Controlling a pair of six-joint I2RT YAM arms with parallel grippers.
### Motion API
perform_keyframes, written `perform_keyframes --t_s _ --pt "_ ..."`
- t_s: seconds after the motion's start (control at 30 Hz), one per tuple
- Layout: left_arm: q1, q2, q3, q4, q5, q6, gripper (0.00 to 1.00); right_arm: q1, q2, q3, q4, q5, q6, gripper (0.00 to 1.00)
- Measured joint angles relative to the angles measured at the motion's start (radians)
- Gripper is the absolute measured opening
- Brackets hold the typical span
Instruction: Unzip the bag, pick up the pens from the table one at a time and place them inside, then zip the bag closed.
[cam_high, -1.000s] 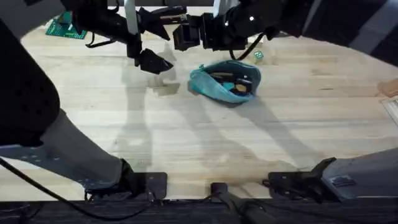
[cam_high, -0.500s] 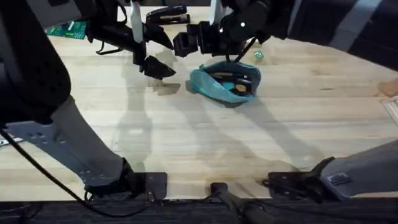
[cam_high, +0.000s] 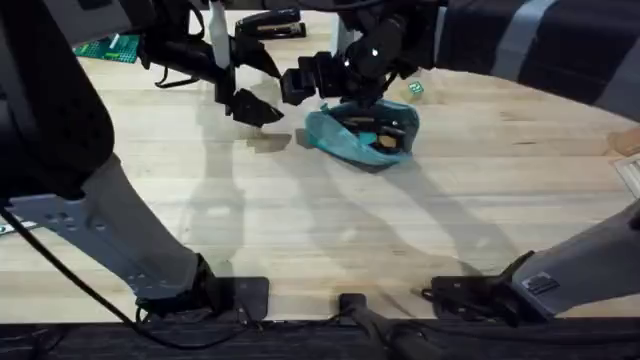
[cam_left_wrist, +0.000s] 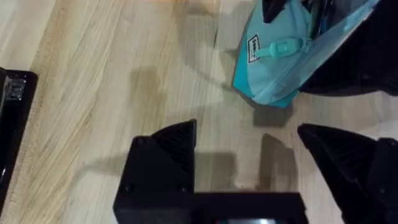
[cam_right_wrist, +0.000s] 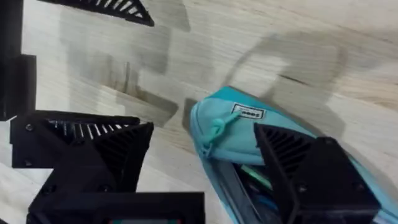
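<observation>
Overhead view: bag (cam_high: 362, 134), teal, unzipped, lies far-centre on the table (cam_high: 330, 220); dark contents visible inside.
Right gripper (cam_high: 318, 80): fingers spread, empty, poised over the bag's left end, one finger above the opening.
Left gripper (cam_high: 256, 108): fingers apart, empty, just left of the bag, above bare wood.
Zipper pull (cam_left_wrist: 278, 47): at the bag's left end.

Tabletop (cam_high: 330, 240): light wooden planks with visible grain, seen across the overhead view.
Bag (cam_high: 362, 131): teal pouch, laid on the far middle of the tabletop, unzipped, dark items seen inside.
Stapler (cam_high: 268, 24): black, placed near the far edge.
Green board (cam_high: 112, 46): laid at the far left.
Small green object (cam_high: 415, 90): set just behind the bag.
</observation>
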Motion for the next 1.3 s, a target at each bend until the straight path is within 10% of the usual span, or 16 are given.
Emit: perform_keyframes --t_s 0.33,0.93,1.3 --pt "0.000 0.000 0.000 -0.009 0.001 0.000 0.993 0.015 0.009 0.000 -0.001 0.003 0.000 0.921" --pt "0.000 0.000 0.000 -0.012 0.001 0.000 0.993 0.024 0.016 0.000 -0.002 0.009 0.001 0.051" --pt "0.000 0.000 0.000 -0.014 0.001 0.000 0.993 0.023 0.016 0.000 0.002 0.011 0.000 0.033"
